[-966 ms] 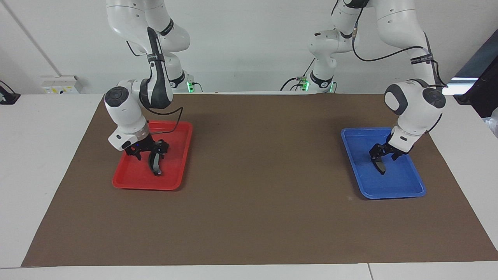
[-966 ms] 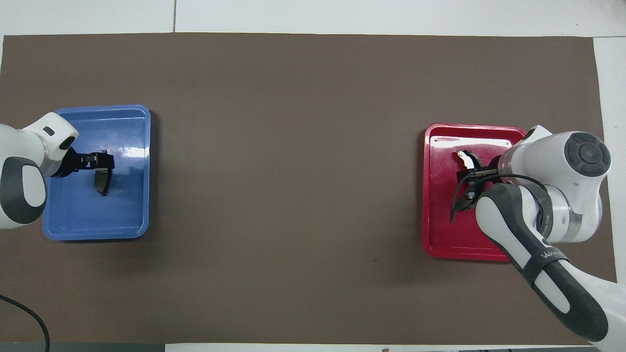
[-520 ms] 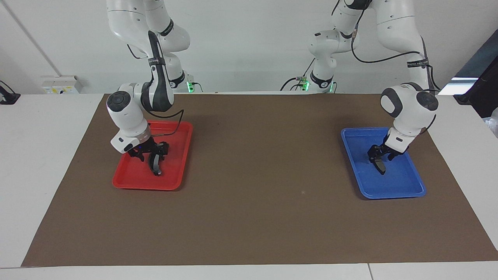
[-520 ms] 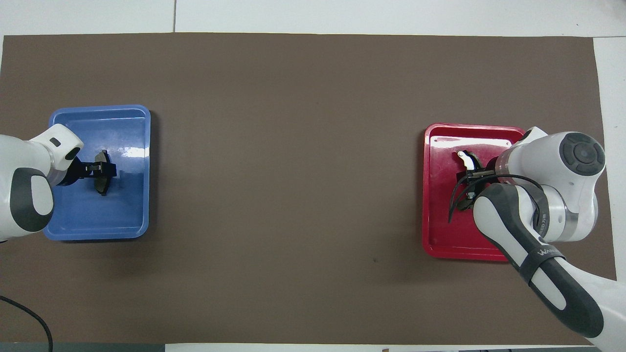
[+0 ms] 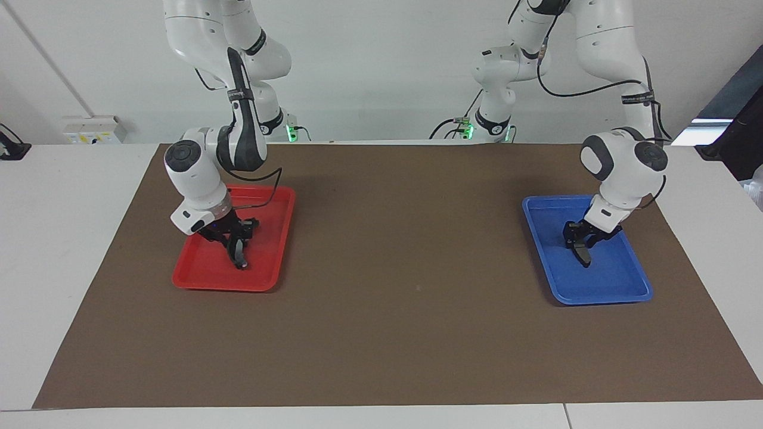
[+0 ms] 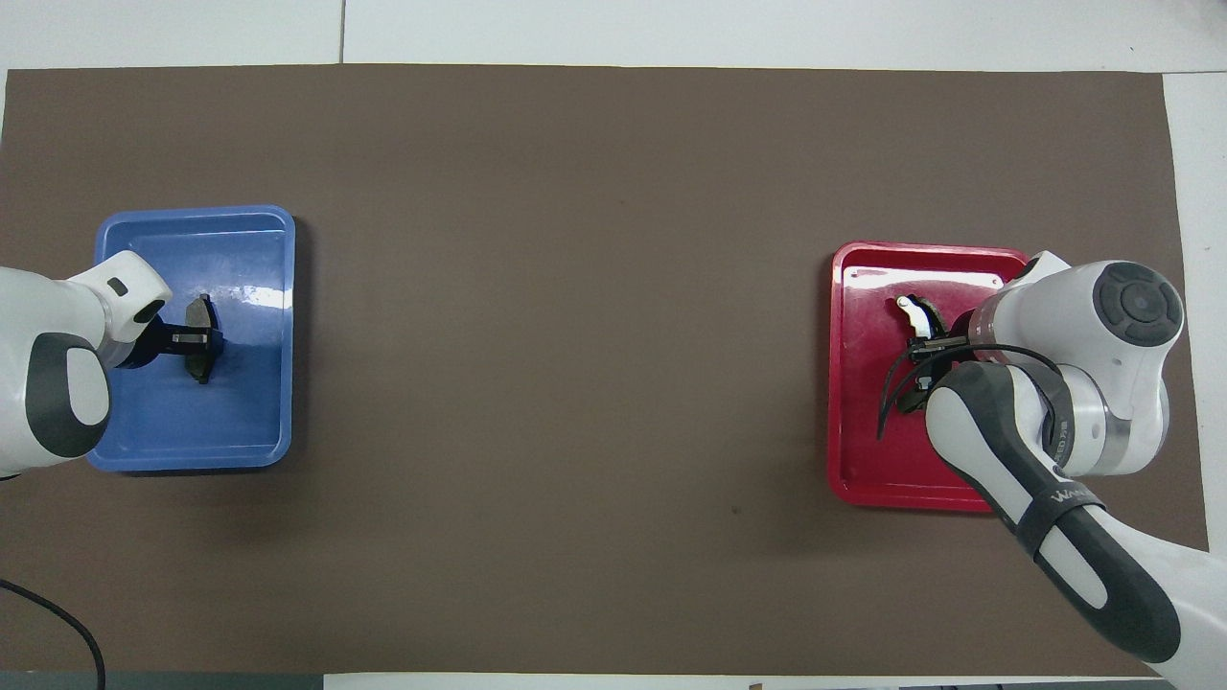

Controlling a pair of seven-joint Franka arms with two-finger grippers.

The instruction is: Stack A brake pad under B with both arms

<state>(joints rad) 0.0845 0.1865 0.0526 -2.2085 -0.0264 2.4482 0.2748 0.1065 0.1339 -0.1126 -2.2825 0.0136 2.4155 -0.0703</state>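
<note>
I'm working over a brown mat [image 5: 393,310] that covers most of a white table [image 5: 53,196], with a plain white wall [image 5: 381,71] at my back and a socket strip [image 5: 92,128] by the wall past the right arm's end. The middle of the mat is bare brown from tray to tray.

My left gripper [image 5: 581,243] is down in the blue tray [image 5: 620,286], toward the left arm's end. Its fingers are still closing around pad A [image 5: 583,255], the short dark one. From overhead, the left gripper [image 6: 199,337] crosses the middle of pad A [image 6: 201,316], which lies inside the blue tray [image 6: 249,422] about midway between its ends.

My right gripper [image 5: 235,243] is low in the red tray [image 5: 202,277] at the other end, fingers still closing around pad B [image 5: 238,253], the longer crescent with the grey strip. Overhead, my own forearm and wrist cover much of the red tray [image 6: 863,460]; only a pale end of pad B [image 6: 915,311] shows, and the right gripper [image 6: 925,355] is half hidden there. A black cable [image 6: 890,407] loops over that tray.

The two trays sit well apart.
</note>
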